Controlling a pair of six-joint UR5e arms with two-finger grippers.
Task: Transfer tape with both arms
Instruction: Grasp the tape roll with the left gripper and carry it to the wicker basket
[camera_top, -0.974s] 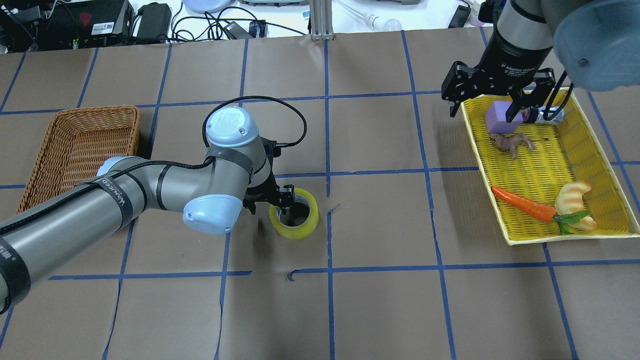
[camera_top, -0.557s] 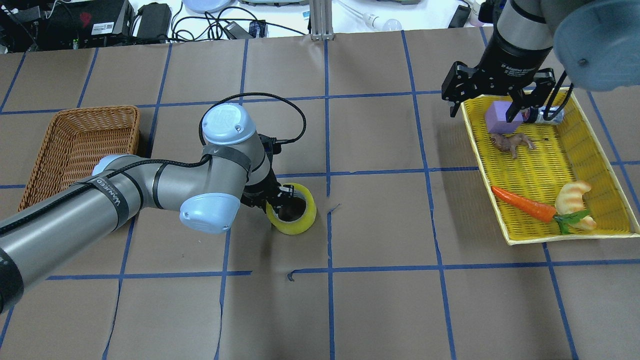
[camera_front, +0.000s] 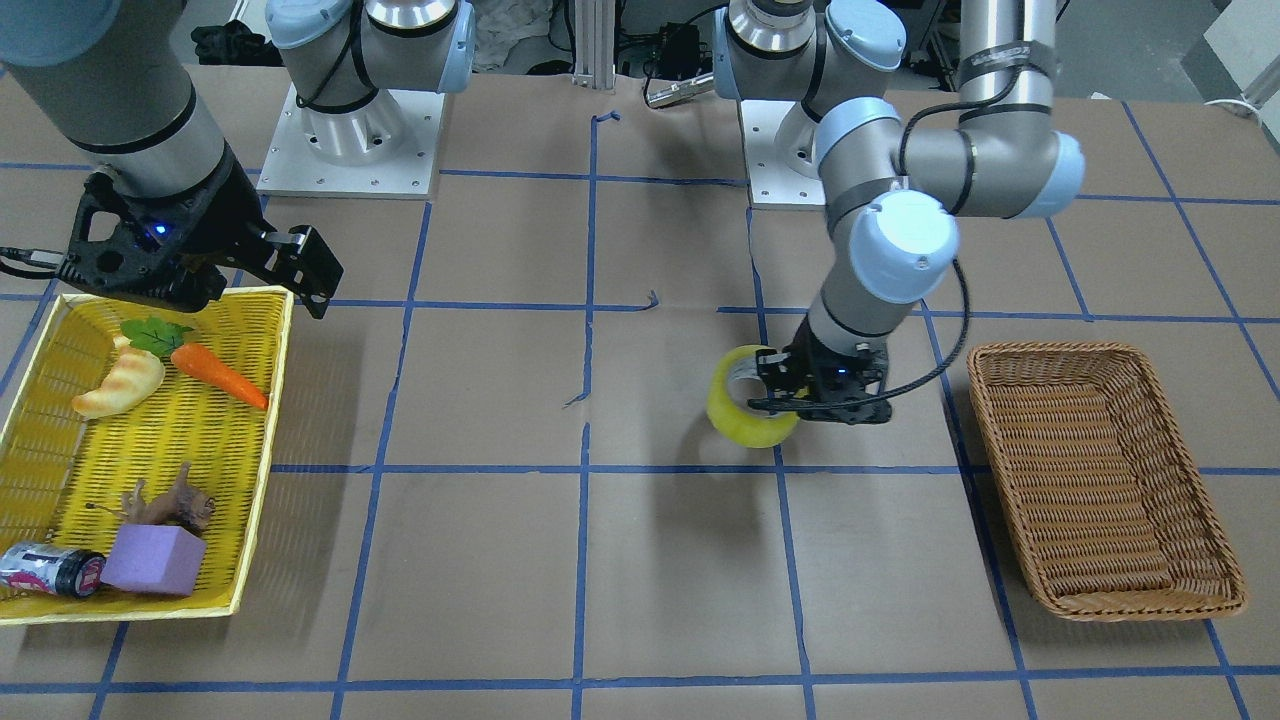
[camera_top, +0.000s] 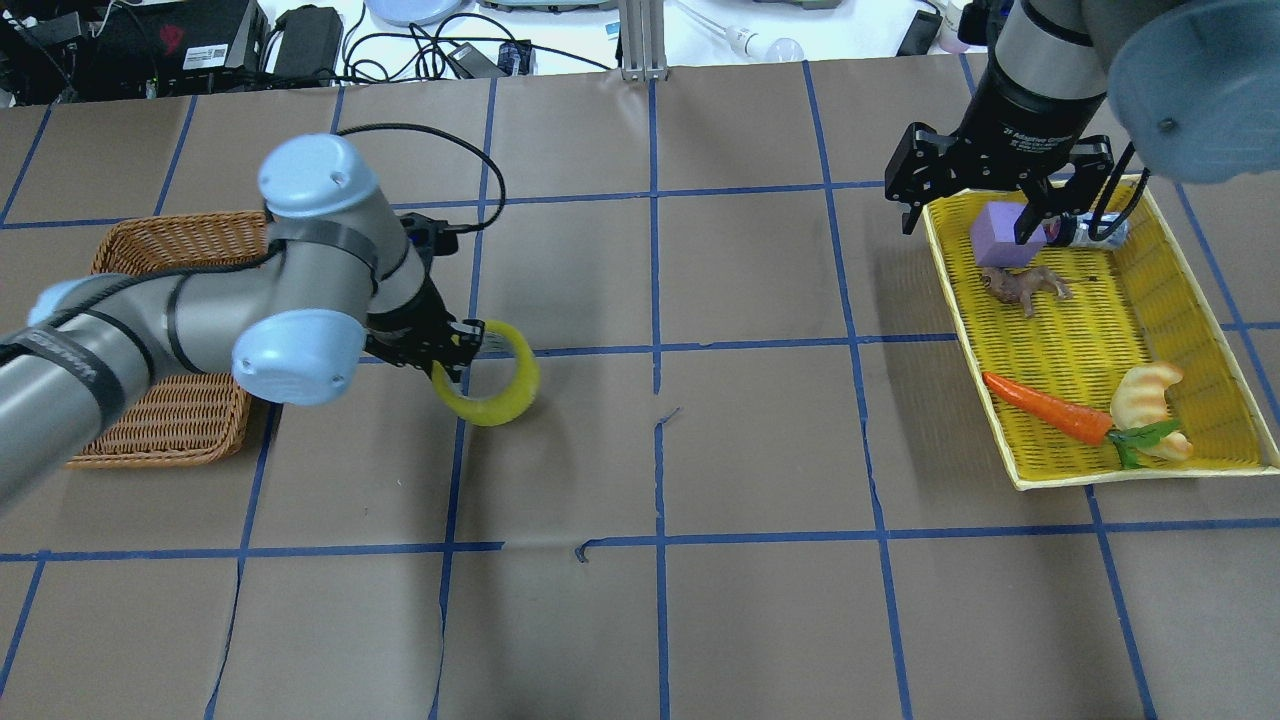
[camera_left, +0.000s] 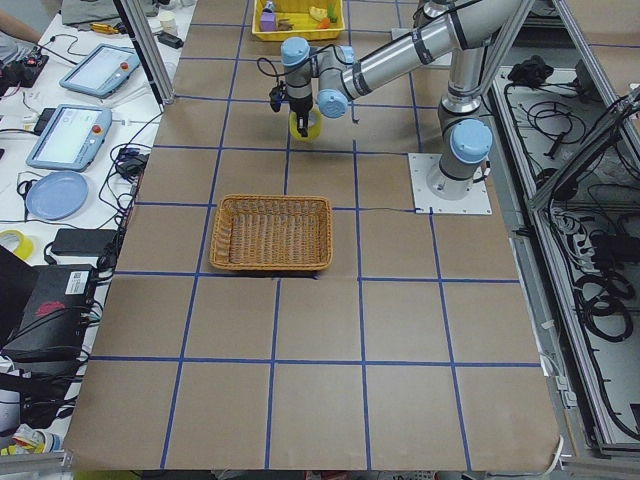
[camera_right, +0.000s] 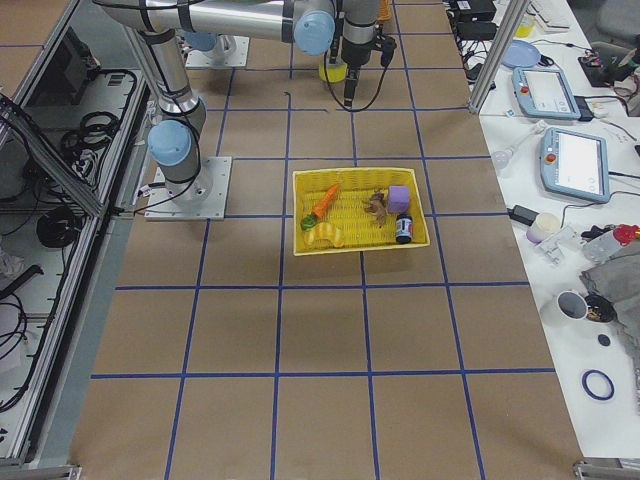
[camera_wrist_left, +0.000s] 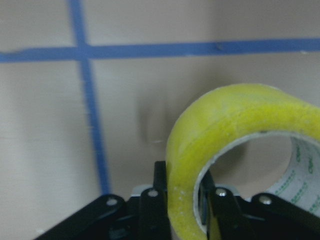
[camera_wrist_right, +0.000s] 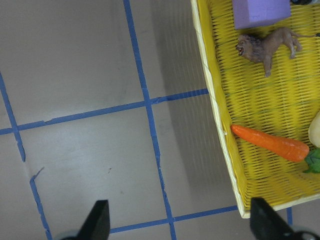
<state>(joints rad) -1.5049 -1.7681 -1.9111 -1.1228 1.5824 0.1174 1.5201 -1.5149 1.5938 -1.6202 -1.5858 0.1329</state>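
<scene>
Two grey robot arms stood over a paper-covered table (camera_top: 760, 450) ruled with blue grid lines. The left arm (camera_top: 200, 320) reached in low across the wicker basket (camera_front: 1090, 347) at the table's left end. The right arm (camera_top: 1040, 60) hung over the far corner of the yellow tray (camera_top: 1080, 330) at the right end. The tape (camera_top: 495, 410), a yellow-green roll, was held tilted on its edge above the table, just right of the basket and left of the table's middle. The left gripper (camera_top: 455, 350) pinched the roll's wall, one finger inside the core and one outside. The right gripper (camera_wrist_right: 180, 227) was spread wide and held nothing, one finger over bare table and the other over the tray. In the tray lay a purple block (camera_top: 1000, 235) at the far end, with a carrot (camera_top: 1045, 408) and a croissant (camera_top: 1145, 395) at the end nearer the robot. A small lion figure (camera_wrist_right: 265, 42) lay just near of the block, and a dark can (camera_front: 50, 568) lay beside the block.
</scene>
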